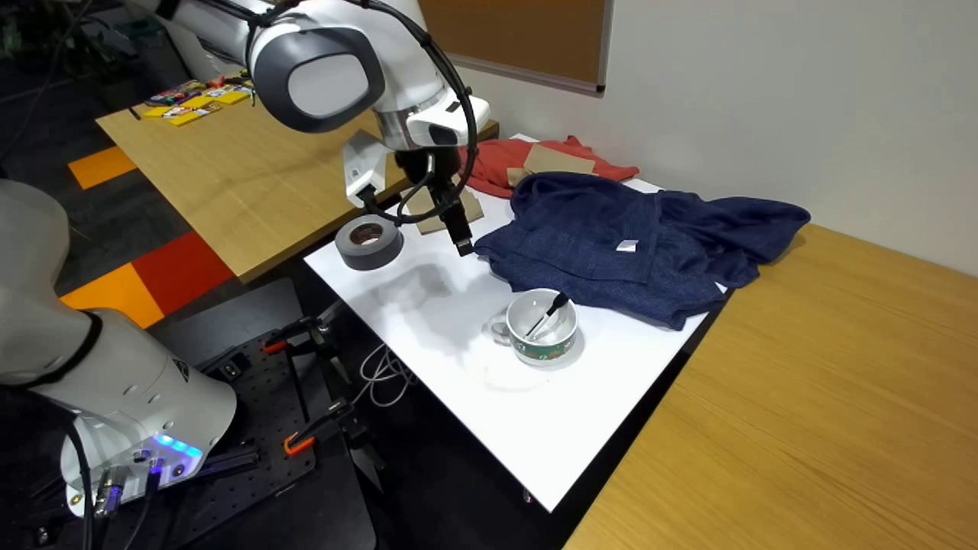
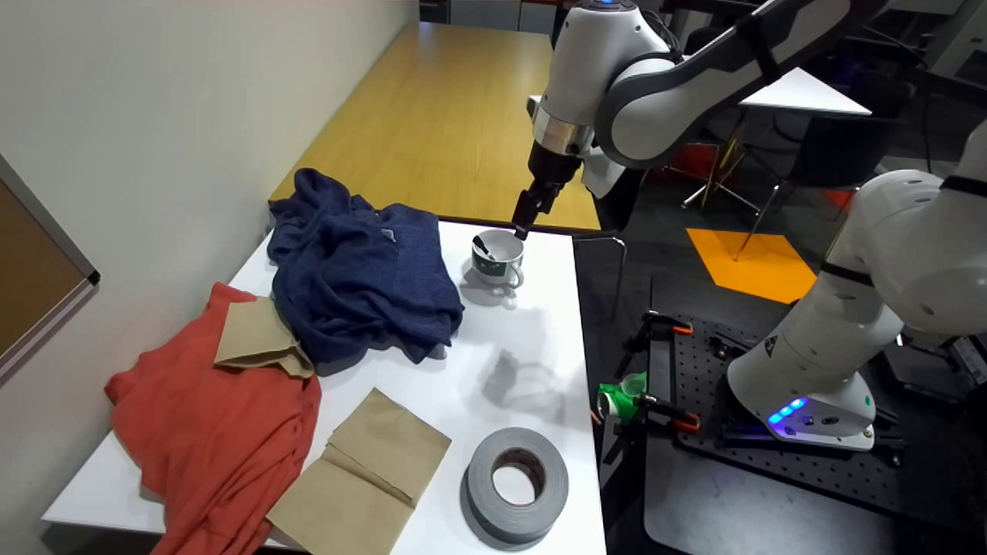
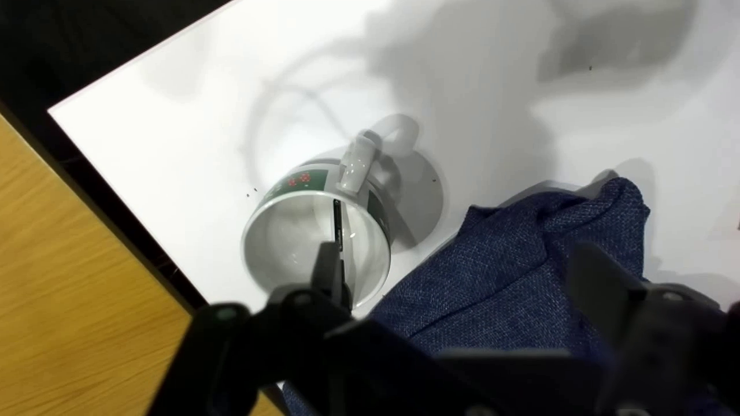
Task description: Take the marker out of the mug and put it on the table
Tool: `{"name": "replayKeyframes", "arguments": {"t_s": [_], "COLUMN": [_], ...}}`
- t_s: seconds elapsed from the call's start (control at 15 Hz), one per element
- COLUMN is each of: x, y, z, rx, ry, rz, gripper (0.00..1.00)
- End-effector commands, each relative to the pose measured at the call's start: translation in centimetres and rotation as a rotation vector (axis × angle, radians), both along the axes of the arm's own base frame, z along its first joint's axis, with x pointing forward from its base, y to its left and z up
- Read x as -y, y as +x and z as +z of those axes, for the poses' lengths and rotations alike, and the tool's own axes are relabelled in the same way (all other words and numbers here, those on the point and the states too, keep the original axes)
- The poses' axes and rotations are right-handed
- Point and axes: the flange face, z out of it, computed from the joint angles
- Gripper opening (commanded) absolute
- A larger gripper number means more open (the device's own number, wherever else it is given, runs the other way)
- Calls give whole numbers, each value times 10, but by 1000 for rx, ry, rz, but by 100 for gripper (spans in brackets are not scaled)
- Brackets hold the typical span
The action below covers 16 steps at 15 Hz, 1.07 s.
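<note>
Wrist view, left to right: wooden surface (image 3: 63, 277) at lower left; white table (image 3: 173, 144) from upper left to right edge; mug (image 3: 300, 231) standing on it, left of centre; marker (image 3: 339, 231) leaning inside mug; pincer (image 3: 462, 274) along bottom, fingers wide apart, one overlapping marker; navy cloth (image 3: 509, 289) at lower right.

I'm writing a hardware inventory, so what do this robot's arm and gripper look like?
The arm is white and rounded, with dark-grey joint trim, a silvery metal band and blue lights on its base. Black cables run along it, and black straps wrap it in places. The gripper is black, with two blocky dark fingers.
</note>
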Motion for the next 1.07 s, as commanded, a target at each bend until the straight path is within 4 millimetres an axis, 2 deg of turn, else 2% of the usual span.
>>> {"name": "replayKeyframes", "arguments": {"t_s": [0.0,0.4,0.67,1.0], "x": [14,46,58,77], "y": [11,31,46,62], "z": [-8,-46,-70,-88], "rx": [50,81,64,36], "ry": [10,-2,-14,-23], "rz": [4,24,27,-5], "gripper": [100,100,100,100]}}
